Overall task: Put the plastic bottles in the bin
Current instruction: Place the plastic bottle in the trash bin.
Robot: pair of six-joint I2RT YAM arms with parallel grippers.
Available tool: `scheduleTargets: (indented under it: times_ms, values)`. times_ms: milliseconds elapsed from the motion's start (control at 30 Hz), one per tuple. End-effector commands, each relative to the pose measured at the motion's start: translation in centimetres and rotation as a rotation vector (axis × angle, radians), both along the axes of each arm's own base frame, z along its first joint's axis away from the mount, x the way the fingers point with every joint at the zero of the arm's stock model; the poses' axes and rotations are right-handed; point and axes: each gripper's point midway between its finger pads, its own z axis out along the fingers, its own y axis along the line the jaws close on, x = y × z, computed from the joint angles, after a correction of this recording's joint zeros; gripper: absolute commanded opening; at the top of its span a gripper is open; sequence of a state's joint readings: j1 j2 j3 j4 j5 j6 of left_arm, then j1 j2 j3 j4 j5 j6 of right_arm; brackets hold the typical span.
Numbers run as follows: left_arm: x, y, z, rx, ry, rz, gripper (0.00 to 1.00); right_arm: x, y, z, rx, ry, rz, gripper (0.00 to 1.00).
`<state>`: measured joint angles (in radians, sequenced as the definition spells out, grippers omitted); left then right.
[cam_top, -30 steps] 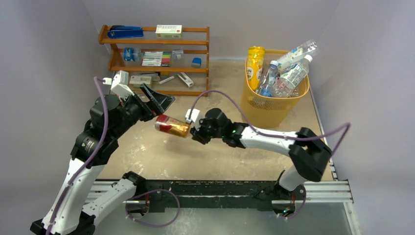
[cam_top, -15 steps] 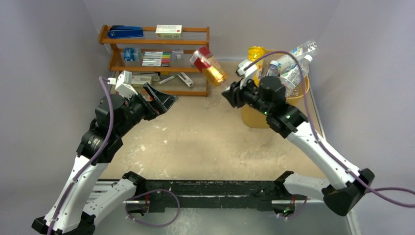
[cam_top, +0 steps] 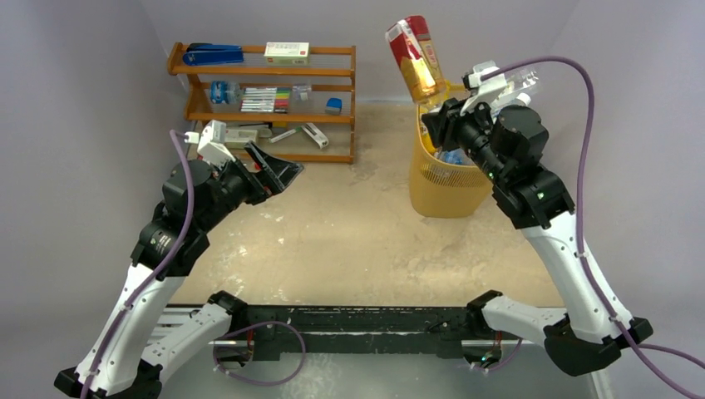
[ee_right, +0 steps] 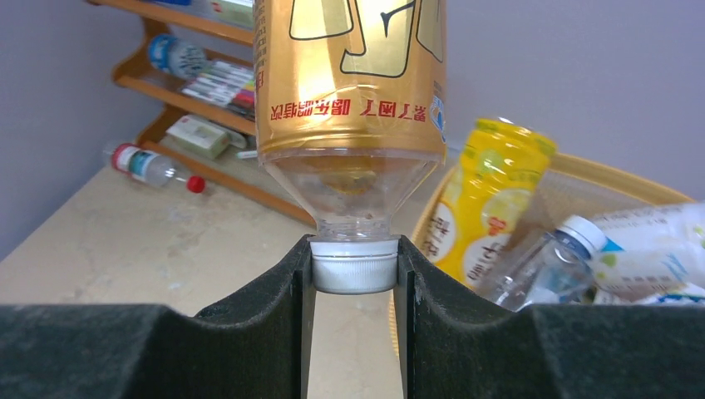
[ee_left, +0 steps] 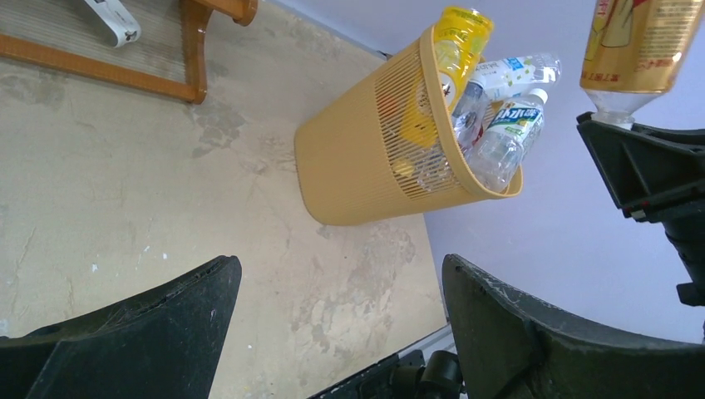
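Observation:
My right gripper [cam_top: 436,106] [ee_right: 353,264] is shut on the white cap of a gold and red labelled bottle [cam_top: 414,56] [ee_right: 349,83]. It holds the bottle base-up, high above the left rim of the yellow-orange bin [cam_top: 449,187] [ee_right: 619,179]. The bin [ee_left: 349,158] holds a yellow bottle [ee_left: 460,33] [ee_right: 486,199] and several clear bottles [ee_left: 511,125]. A clear bottle with a red cap [ee_right: 154,165] lies on the table by the shelf. My left gripper [cam_top: 278,173] [ee_left: 341,278] is open and empty over the table's left side.
A brown wooden shelf rack [cam_top: 262,83] [ee_left: 195,50] with pens and small boxes stands at the back left. The bin stands near the right wall. The grey walls close in the table on three sides.
My right arm has swung the gold bottle from the middle of the table up and right to above the bin's rim. The left gripper has barely moved and stays open.

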<state>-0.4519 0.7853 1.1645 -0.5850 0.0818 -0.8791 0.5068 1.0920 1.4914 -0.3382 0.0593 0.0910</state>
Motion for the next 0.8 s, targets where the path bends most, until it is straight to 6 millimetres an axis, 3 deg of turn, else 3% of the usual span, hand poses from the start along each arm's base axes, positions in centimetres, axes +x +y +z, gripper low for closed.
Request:
scheduleTargets:
  times_ms: [0,267,667,767]
  values:
    - [0.2,-0.5,1.5,-0.031,-0.056,-0.022,0.91,1.7,-2.6,0.1,0.047,0.024,-0.101,0.35]
    - [0.3,-0.7,1.4,-0.024,-0.057,-0.034,0.91,3.2,-6.7,-1.5,0.157,0.080,-0.137,0.35]
    - [0.2,-0.8,0.9,-0.026,-0.052,-0.042,0.91,2.1,-5.3,-5.2,0.359,0.158,-0.051,0.39]
    - [0.0,-0.7,0.8,-0.027,-0.053,-0.043,0.91,1.5,-5.3,-5.1,0.405,0.153,-0.051,0.39]
